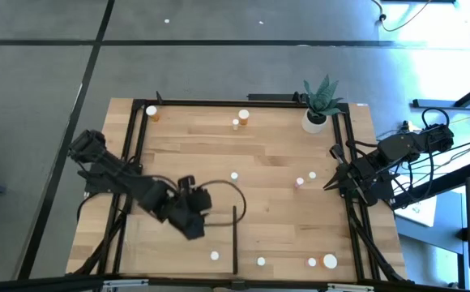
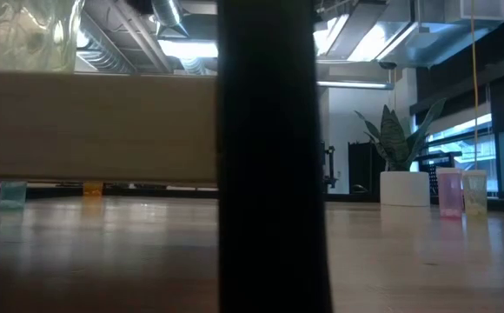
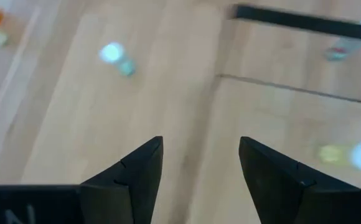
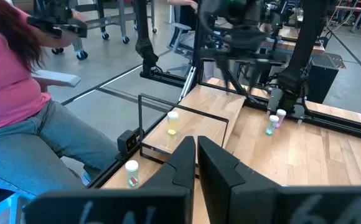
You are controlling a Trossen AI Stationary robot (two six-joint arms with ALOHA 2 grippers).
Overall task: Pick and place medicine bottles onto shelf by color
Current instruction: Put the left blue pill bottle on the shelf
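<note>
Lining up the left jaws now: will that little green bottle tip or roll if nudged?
Likely tips easily: the green bottle stands upright, narrow and white-capped. Once down, its round body would probably roll on the smooth wood surface. It looks small, so probably light; the open left gripper should close gently.

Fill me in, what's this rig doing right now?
Sorting seems to have begun. The left gripper hangs open and empty over the shelf, beside its black upright strip. The right gripper waits at the table's right edge, fingers together, holding nothing. White-capped medicine bottles stand scattered over the table. A person sits just past the table.
</note>
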